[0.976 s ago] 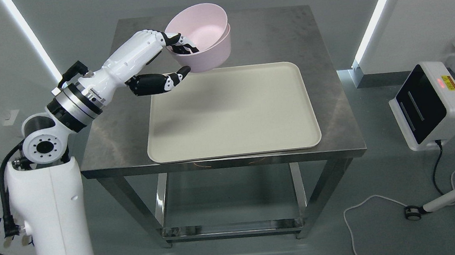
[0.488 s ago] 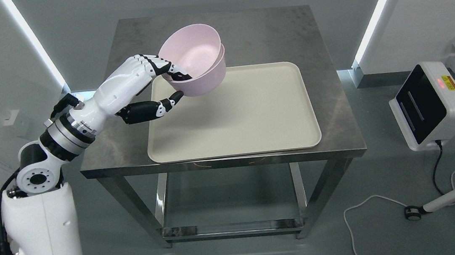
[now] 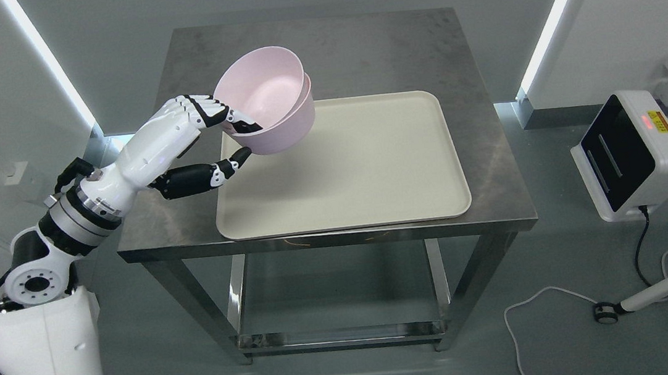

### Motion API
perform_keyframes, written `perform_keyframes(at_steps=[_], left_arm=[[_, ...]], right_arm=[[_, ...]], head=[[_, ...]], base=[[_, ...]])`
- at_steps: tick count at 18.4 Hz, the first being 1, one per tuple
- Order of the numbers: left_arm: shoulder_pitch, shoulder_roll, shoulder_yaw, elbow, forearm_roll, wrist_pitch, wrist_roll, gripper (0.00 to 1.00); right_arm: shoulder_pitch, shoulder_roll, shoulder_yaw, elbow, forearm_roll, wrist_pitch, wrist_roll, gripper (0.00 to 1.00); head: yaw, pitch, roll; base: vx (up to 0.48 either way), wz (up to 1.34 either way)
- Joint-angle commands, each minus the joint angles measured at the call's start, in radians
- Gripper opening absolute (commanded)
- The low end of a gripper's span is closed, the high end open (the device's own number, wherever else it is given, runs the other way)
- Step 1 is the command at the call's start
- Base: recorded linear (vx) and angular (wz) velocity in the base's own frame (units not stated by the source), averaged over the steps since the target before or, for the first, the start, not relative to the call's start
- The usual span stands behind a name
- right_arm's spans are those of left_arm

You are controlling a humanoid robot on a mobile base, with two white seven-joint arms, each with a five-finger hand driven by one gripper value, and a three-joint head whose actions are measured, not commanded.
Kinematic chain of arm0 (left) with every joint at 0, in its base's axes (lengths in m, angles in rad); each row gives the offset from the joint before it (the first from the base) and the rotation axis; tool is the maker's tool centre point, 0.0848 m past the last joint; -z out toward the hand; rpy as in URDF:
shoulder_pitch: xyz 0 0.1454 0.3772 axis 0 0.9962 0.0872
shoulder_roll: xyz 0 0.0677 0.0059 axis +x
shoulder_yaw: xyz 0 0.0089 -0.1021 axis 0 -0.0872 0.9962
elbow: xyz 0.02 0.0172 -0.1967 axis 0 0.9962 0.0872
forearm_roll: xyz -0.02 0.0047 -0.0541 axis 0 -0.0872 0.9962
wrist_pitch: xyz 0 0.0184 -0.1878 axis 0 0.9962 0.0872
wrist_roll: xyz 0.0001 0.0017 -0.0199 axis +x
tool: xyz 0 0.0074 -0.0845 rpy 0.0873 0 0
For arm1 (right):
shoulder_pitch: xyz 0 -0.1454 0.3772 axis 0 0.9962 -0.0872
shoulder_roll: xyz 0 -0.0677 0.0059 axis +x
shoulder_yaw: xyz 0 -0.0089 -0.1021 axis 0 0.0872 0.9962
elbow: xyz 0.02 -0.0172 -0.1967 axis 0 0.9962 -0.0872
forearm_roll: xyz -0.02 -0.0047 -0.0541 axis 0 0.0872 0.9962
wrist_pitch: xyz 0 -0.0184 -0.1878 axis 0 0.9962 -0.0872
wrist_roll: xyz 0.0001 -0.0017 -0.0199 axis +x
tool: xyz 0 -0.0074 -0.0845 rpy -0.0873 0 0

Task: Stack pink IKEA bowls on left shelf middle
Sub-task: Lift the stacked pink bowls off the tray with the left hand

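Note:
Two pink bowls (image 3: 266, 104), one nested inside the other, hang tilted in the air over the back left corner of the cream tray (image 3: 357, 172). My left hand (image 3: 228, 138) is shut on their near rim, with the fingers (image 3: 211, 108) hooked over the edge into the inner bowl and the black thumb (image 3: 208, 174) under the outer wall. The left arm reaches in from the lower left. The right arm does not show in the head view.
The tray lies on a steel table (image 3: 471, 73) with a lower crossbar (image 3: 336, 330). A white device (image 3: 629, 156) with a dark screen stands on the floor to the right, with cables (image 3: 545, 308) trailing near it.
My left hand has carried the stacked bowls down and to the left, from above the table's back edge to over the tray's back left corner. The arm has drawn back toward me.

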Motion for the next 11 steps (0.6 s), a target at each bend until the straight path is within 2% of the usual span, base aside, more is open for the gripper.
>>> perform_keyframes(at_steps=[1, 11], left_arm=[[0.015, 0.025, -0.012, -0.02, 0.035, 0.0, 0.0, 0.04], [0.038, 0.025, -0.042, -0.02, 0.044, 0.0, 0.0, 0.04]], right_arm=[[0.029, -0.017, -0.011, -0.034, 0.0, -0.002, 0.0, 1.0], [0.029, -0.017, -0.011, -0.034, 0.0, -0.002, 0.0, 1.0]], head=[[0.0, 0.0, 0.0], [0.0, 0.0, 0.0]], base=[[-0.004, -0.03], [-0.021, 0.01]])
